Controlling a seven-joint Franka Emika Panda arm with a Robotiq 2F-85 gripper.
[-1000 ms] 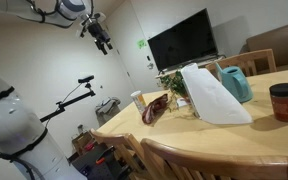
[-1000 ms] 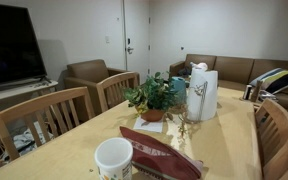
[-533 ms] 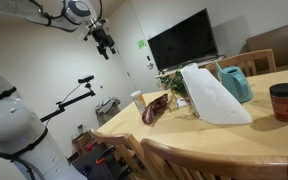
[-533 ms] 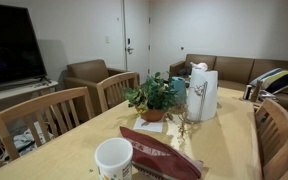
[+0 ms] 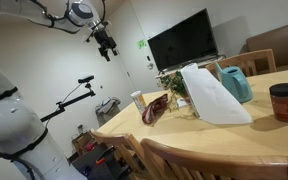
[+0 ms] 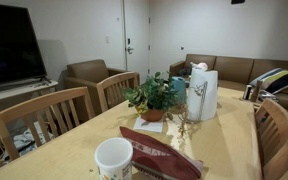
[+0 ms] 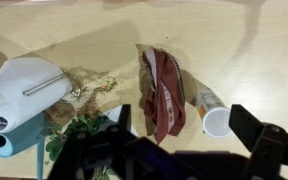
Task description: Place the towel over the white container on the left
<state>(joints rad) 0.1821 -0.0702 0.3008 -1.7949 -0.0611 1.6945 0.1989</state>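
One tool [image 5: 106,47] hangs high above the white container [image 7: 216,118], its jaws spread wide and empty. We see the towel [image 7: 162,92] lying bunched on the tabletop [image 7: 234,50], just beside that container.

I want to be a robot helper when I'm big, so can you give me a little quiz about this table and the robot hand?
1. True or false: the gripper is holding the towel.
2. In the wrist view, what lies between the plant and the white container? A) the towel B) a spoon C) a book
3. Fill the gap: the gripper hangs high above the table with its jaws ____.
Key: 1 false, the towel lies on the table. 2 A. 3 open.
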